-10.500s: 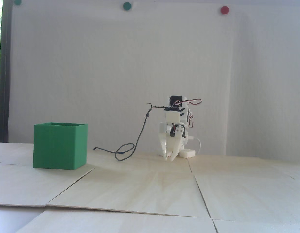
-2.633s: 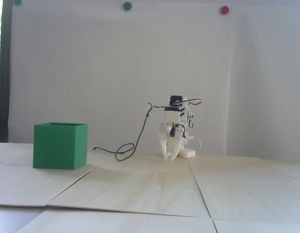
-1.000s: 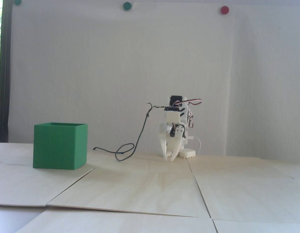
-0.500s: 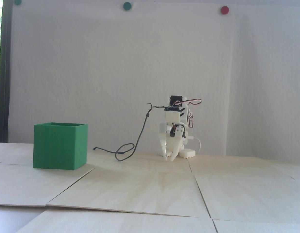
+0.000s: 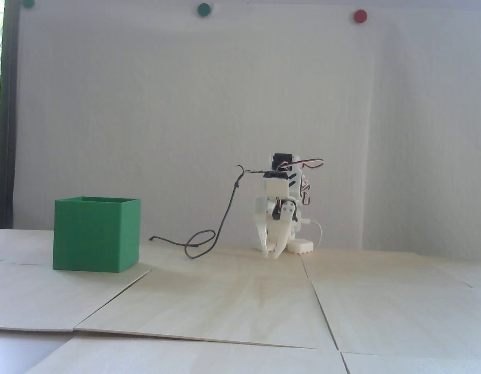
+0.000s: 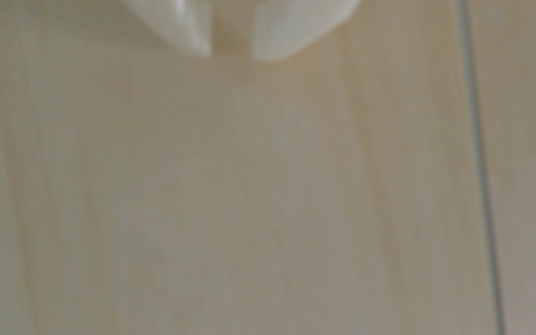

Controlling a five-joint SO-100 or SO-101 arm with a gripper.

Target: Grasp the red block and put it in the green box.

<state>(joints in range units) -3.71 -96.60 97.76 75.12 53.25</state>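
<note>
Green box (image 5: pixel 96 235), white arm (image 5: pixel 281 206), black cable (image 5: pixel 221 226), pale wood-grain table (image 5: pixel 224 304), white wall (image 5: pixel 224 97), green magnet (image 5: pixel 203 9), red magnet (image 5: pixel 360 16)

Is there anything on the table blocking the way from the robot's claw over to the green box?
Only a thin black cable loops on the table between the gripper and the green box. Otherwise the boards look bare. No red block shows in either view.
</note>
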